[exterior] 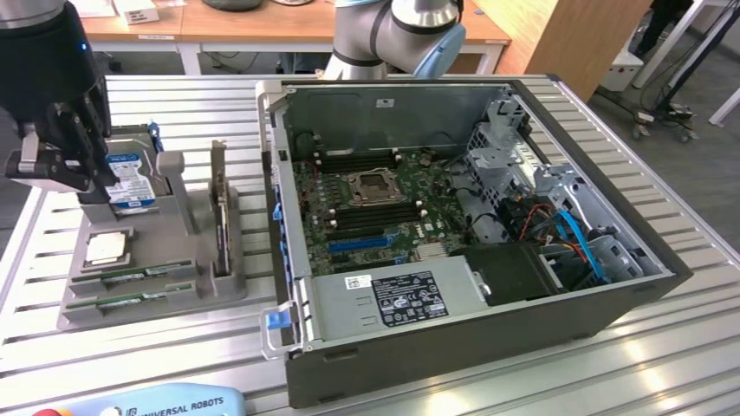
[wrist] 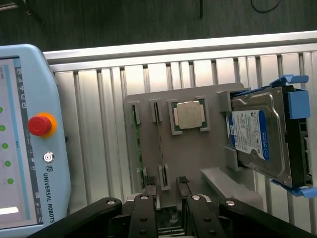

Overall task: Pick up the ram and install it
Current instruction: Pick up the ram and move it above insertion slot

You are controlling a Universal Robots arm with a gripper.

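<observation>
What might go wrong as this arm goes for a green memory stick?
The gripper hovers by the gray holder, where two ram sticks lie close together; it might knock or grab both. The tall hard drive stands right beside it and could get bumped. The motherboard slots sit deep inside the open case, so a tilted stick might not seat.

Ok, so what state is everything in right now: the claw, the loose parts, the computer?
gripper: open, holding nothing, over the gray holder.
ram: two sticks, both sitting in holder slots, not picked up.
processor chip: lying flat in its recess.
hard drive: propped up in the holder, blue bracket on.
expansion card: standing upright in the holder.
computer case: side open, motherboard exposed.
</observation>
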